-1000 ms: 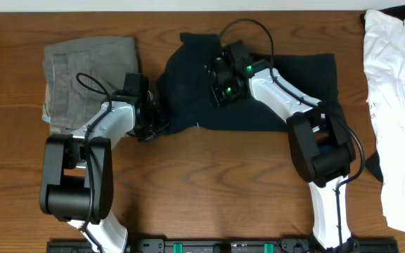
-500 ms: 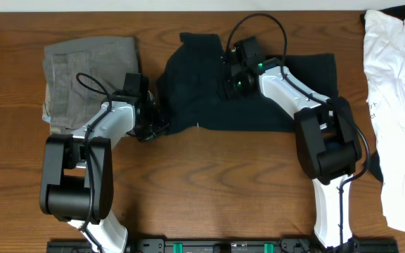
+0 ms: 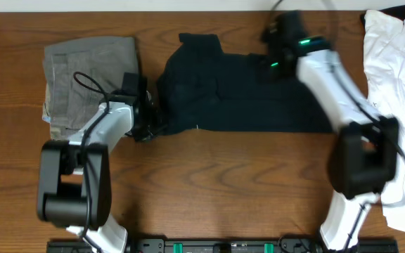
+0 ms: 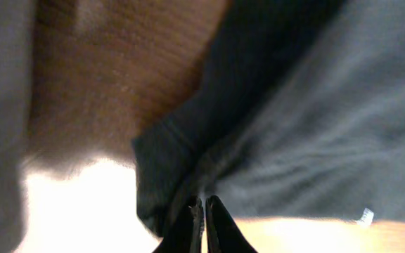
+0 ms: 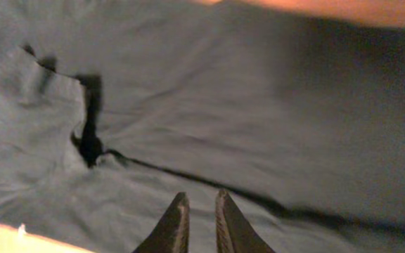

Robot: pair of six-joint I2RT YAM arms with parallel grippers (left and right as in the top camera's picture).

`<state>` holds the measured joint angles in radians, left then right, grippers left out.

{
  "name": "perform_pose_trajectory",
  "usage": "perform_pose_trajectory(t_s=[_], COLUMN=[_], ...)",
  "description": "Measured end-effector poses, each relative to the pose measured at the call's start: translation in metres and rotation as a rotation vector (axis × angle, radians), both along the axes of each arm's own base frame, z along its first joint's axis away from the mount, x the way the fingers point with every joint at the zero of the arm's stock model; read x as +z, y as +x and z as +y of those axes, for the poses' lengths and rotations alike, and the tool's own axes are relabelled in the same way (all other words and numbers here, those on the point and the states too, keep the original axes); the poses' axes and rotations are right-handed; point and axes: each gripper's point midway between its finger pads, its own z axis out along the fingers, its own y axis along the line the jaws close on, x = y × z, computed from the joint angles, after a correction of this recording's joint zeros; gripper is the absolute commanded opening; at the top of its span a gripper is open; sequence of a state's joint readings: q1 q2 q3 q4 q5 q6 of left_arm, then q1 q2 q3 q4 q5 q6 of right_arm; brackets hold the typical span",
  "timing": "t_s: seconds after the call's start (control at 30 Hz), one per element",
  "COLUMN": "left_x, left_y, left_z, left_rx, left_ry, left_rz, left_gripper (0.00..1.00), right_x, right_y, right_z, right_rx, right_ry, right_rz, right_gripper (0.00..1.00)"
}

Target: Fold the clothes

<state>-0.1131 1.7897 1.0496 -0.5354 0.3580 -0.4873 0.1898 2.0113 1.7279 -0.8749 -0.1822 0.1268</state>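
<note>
Left hand [image 4: 204,205] clenched on the shirt [image 3: 245,98] at its near-left edge. Right hand [image 5: 201,198] released, fingers slightly parted, over the far edge. Bare worktop [image 3: 223,183] lies in front.

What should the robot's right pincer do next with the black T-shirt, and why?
Probably move away to the right, clear of the black T-shirt. The right pincer is rising slightly open above the cloth, holding nothing, while the left pincer looks shut on the shirt's near left corner.
</note>
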Motion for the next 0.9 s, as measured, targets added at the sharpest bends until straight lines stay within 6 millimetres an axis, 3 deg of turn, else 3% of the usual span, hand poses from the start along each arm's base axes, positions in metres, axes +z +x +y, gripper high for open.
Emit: perform_pose_trajectory(t_s=[0.1, 0.17, 0.3, 0.43, 0.53, 0.63, 0.8, 0.9], left_x=[0.043, 0.08, 0.151, 0.2, 0.235, 0.278, 0.31, 0.3], left_y=[0.018, 0.032, 0.046, 0.041, 0.046, 0.066, 0.105, 0.14], left_z=[-0.003, -0.008, -0.032, -0.056, -0.063, -0.064, -0.067, -0.076], left_rx=[-0.02, -0.04, -0.132, -0.242, -0.283, -0.283, -0.27, -0.273], left_ry=[-0.001, -0.005, -0.012, 0.012, 0.05, 0.089, 0.129, 0.14], left_rz=[-0.119, -0.226, -0.42, -0.491, -0.538, -0.624, -0.696, -0.704], left_gripper=[0.11, 0.12, 0.11, 0.11, 0.12, 0.11, 0.11, 0.11], right_x=[0.037, 0.047, 0.048, 0.044, 0.043, 0.044, 0.056, 0.083], right_y=[-0.016, -0.028, -0.052, -0.066, -0.07, -0.071, -0.063, -0.043], right_z=[-0.041, -0.062, -0.1, -0.131, -0.151, -0.166, -0.174, -0.178], right_rx=[-0.081, -0.124, -0.209, -0.271, -0.315, -0.348, -0.364, -0.366], right_ry=[-0.001, -0.004, -0.011, -0.014, -0.013, -0.01, -0.009, -0.012], right_rz=[0.005, 0.032, 0.119, 0.181, 0.191, 0.187, 0.143, 0.039], right_gripper=[0.43, 0.46, 0.5, 0.55, 0.56, 0.54, 0.55, 0.54])
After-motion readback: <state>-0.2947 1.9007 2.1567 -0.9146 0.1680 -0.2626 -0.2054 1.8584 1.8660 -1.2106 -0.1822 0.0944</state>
